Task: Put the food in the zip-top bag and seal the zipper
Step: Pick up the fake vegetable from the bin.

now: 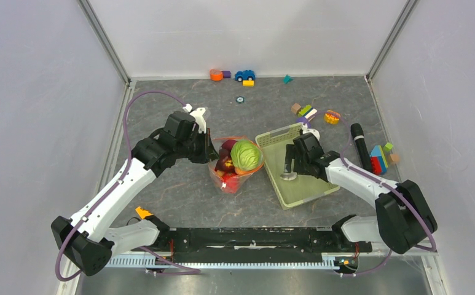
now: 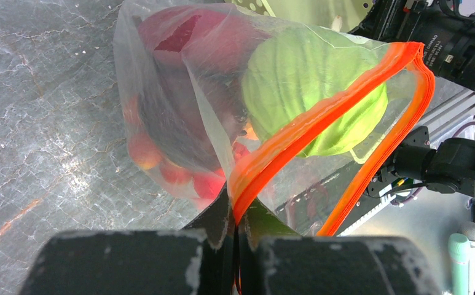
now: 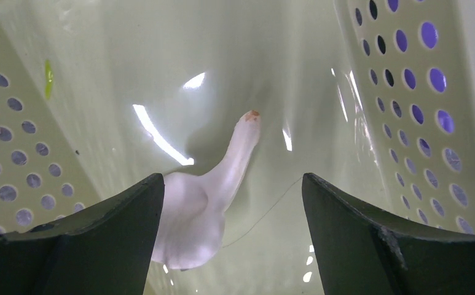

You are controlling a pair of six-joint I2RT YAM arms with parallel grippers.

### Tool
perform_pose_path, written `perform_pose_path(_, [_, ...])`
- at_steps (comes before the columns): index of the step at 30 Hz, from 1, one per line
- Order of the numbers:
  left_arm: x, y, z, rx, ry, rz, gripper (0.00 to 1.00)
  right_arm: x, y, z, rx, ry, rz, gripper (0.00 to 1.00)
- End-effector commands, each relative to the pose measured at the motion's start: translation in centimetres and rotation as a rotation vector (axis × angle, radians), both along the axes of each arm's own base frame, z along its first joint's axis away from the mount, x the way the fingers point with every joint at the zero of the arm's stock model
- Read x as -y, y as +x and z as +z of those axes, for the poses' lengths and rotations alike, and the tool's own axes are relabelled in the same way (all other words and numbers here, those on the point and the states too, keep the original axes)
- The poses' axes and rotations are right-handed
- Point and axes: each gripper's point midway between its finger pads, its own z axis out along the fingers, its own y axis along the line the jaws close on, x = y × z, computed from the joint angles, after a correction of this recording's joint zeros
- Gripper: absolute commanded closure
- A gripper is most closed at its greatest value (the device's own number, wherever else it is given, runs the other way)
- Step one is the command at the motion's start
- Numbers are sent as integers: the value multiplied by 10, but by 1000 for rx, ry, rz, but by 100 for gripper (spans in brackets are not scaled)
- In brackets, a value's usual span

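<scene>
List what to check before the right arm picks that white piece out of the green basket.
1. Right gripper fingers apart: ok.
2. White garlic-shaped toy lies between them in the green basket: ok.
3. Left gripper shut on the zipper: ok.
4. Zip-top bag mouth open: ok.
5. Room past the green cabbage at the mouth: cannot tell.

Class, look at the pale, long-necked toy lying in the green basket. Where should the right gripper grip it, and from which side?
Probably the fat bulb end of the pale toy, from straight above, where the open right gripper hangs. It lies flat on the basket floor, and its neck tapers thin, so jaws might slip there.
</scene>
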Motion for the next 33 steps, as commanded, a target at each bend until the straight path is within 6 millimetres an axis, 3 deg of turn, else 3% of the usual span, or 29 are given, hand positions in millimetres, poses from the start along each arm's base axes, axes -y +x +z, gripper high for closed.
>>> perform_pose_path(1, [2,3,16,82,-23,-35,97,2,19,4,99,32,-69,14])
perform_pose_path(5, [2,4,16,83,-20,-33,97,7,20,-3,97,5,-83,20])
perform_pose_path(15, [2,4,15,80,-20,-36,97,2,17,-12,75,16,-49,50])
perform_pose_path(24, [3,4,14,78,-18,-35,97,1,13,-22,49,17,-48,61])
perform_pose_path(29, [3,4,14,75,-19,-39,97,2,15,-18,66,17,-42,76])
perform_pose_path(33, [4,4,13,74,-20,-40,97,0,22,-1,120,22,-23,92])
